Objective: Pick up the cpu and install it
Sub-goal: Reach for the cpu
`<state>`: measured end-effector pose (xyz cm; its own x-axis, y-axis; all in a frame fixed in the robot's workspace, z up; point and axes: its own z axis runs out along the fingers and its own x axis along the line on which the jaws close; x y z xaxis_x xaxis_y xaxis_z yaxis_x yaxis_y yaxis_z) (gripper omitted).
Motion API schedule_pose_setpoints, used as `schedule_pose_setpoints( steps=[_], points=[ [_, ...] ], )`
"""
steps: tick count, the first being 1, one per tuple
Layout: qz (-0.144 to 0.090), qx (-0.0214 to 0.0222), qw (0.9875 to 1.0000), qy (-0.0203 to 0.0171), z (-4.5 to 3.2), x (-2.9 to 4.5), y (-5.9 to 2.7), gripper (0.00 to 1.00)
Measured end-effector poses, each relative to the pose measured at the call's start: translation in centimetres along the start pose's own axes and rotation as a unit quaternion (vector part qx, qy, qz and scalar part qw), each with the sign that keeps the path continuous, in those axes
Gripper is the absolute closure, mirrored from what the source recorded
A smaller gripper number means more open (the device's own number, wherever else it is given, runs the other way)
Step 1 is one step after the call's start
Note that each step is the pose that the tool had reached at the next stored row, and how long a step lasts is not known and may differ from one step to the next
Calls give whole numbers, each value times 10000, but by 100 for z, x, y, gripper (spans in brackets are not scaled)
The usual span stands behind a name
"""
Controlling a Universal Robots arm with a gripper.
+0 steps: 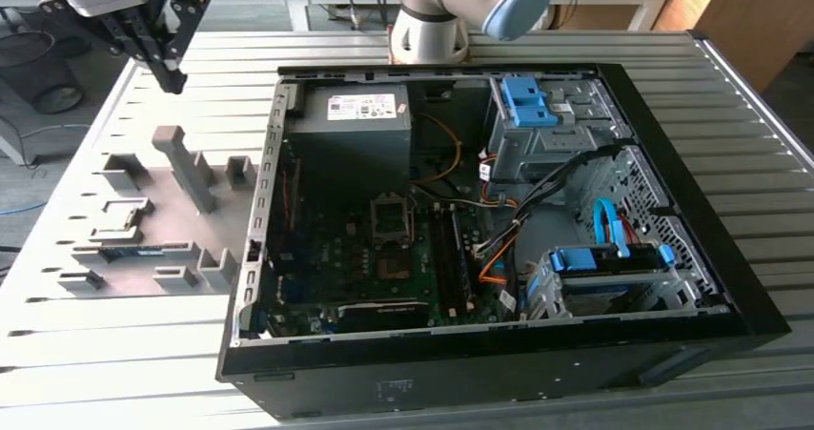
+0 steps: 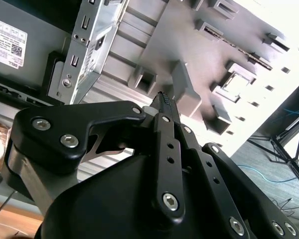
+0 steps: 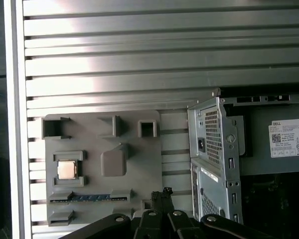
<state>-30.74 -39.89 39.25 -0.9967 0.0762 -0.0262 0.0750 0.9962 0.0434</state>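
The cpu [image 3: 67, 170], a small square chip with a pale metal top, lies in a square holder on the grey parts tray [image 3: 139, 164]. In the exterior view the cpu [image 1: 126, 216] sits on the tray's left part, left of the open computer case [image 1: 712, 287]. The black socket [image 1: 392, 218] with its metal frame lies on the board inside the case. My gripper [image 1: 172, 82] hangs high over the table's far left corner, well apart from the chip. Its fingertips [image 2: 163, 99] are pressed together with nothing between them, and the gripper [image 3: 162, 191] is shut.
A tall grey post [image 1: 191, 168] rises from the tray, close to the cpu's holder. A blue-green memory stick [image 1: 133, 252] lies in a slot nearer the front. The grey power-supply box [image 1: 356, 115] and blue drive brackets [image 1: 528, 101] sit inside the case. Ribbed metal table [image 1: 102, 354] surrounds everything.
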Motion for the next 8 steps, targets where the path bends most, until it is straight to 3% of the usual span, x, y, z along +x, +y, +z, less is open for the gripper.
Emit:
schedule_pose_setpoints(
  steps=[8],
  points=[
    [0,0,10000,0,31,181,-14,90]
  ],
)
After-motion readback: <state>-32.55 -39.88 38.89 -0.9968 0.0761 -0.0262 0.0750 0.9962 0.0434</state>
